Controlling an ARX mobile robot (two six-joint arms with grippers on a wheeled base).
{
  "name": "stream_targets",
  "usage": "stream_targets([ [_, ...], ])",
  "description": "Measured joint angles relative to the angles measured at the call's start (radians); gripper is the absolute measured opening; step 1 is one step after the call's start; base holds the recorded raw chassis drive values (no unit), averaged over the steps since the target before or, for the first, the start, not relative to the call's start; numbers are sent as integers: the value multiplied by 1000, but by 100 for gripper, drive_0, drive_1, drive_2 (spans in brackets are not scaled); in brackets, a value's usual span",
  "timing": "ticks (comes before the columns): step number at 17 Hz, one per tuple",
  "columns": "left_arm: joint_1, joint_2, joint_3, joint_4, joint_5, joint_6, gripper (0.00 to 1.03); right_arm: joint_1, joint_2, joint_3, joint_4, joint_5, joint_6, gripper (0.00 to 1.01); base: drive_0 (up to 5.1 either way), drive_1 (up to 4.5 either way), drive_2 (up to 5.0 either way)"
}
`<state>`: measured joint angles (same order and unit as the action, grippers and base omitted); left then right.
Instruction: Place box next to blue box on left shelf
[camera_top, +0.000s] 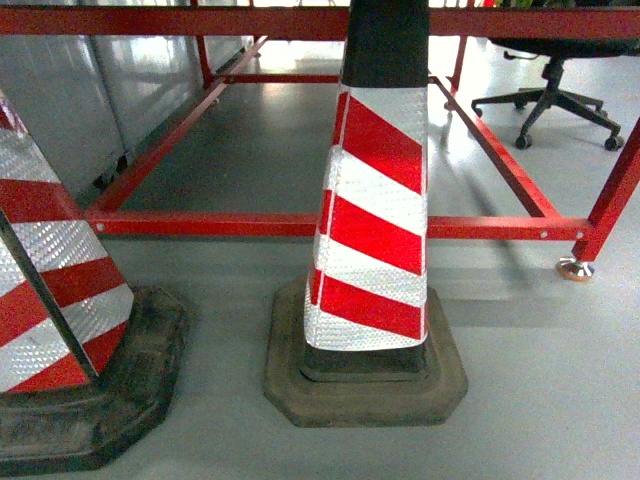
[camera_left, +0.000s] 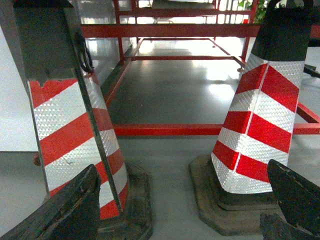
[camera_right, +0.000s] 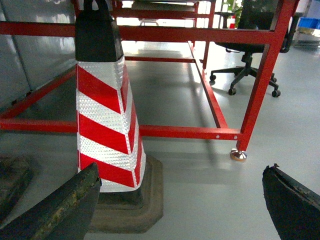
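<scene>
The left fingers (camera_left: 65, 210) stand wide apart at the bottom corners of the left wrist view, with nothing between them but floor and the bases of two traffic cones. The right fingers (camera_right: 60, 210) are spread just as wide in the right wrist view and hold nothing either. Neither gripper shows in the head view.

Just beyond them stand two traffic cones. The left cone (camera_top: 50, 290) is close on the left. The middle cone (camera_top: 372, 210) rises straight ahead on its dark rubber base, upright and striped red and white. Behind the cones runs the red frame (camera_top: 300, 225) of a table, its lower rails crossing the grey floor (camera_top: 540, 380). An office chair (camera_top: 550, 90) sits farther back on the right.

The blue box shows far off in the top right corner of the right wrist view; the left shelf appears in none of the views. The box lies ahead to the right, nearer the right arm; how its long axis runs cannot be told. The base likely has to turn or drive first.
</scene>
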<state>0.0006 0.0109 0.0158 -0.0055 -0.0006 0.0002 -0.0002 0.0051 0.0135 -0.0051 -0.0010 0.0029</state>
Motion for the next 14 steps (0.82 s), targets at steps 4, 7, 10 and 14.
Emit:
stream_targets([
  [4,0,0,0,0,0,0,98,0,0,0,0,0,0,98,0,0,0],
  [7,0,0,0,0,0,0,98,0,0,0,0,0,0,98,0,0,0],
  [10,0,0,0,0,-2,0,98,0,0,0,-1,0,0,98,0,0,0],
  [14,0,0,0,-1,2,1,98,0,0,0,0,2,-1,98,0,0,0],
])
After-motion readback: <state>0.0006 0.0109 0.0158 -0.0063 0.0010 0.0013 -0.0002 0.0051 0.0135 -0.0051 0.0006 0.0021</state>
